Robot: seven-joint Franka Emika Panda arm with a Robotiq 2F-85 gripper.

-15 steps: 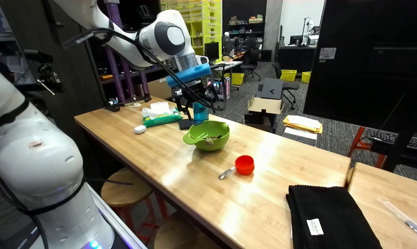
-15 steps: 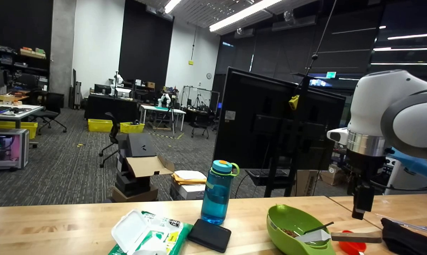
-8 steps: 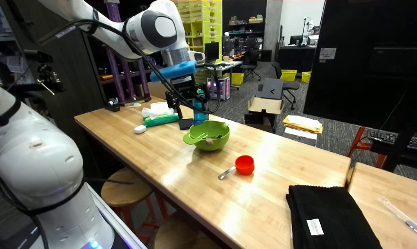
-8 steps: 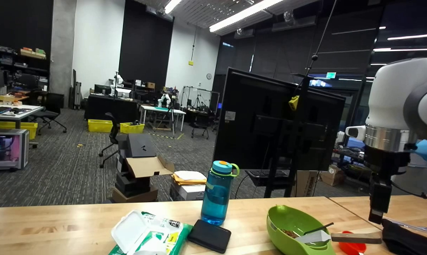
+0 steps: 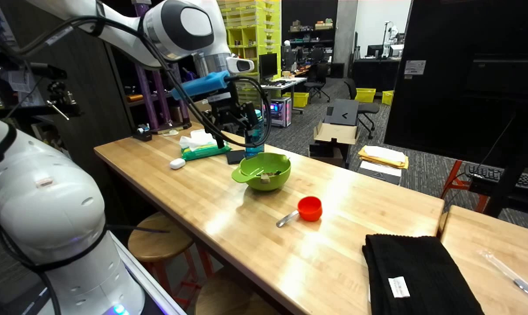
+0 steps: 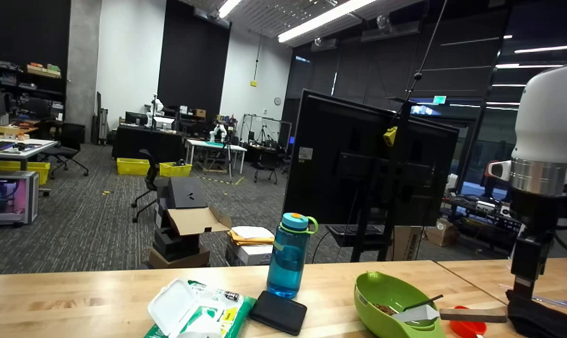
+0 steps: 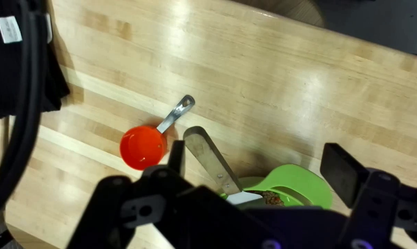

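My gripper (image 7: 260, 166) is open in the air, with nothing between its fingers; the wrist view looks down past them. In an exterior view the gripper (image 5: 235, 140) hangs above the far part of the table, behind the green bowl (image 5: 264, 182). Edge-on, the gripper (image 6: 524, 288) appears at the right, overlapping the black cloth. Small brown bits (image 7: 274, 198) lie in the bowl. A spatula with a wooden handle (image 7: 211, 159) leans in it, its handle sticking out over the rim. Close by sits a red measuring cup (image 7: 142, 148) with a metal handle.
A blue bottle (image 6: 287, 263), a black flat case (image 6: 278, 312) and an opened pack of wipes (image 6: 194, 310) stand near the bowl. A folded black cloth (image 5: 421, 273) lies at the table's end. A white case (image 5: 177, 163) rests near the wipes.
My arm has swung left in one exterior picture and right in the other, the fingertips ending slightly lower in the latter. The jaws have stayed open. Objects on the table have not moved.
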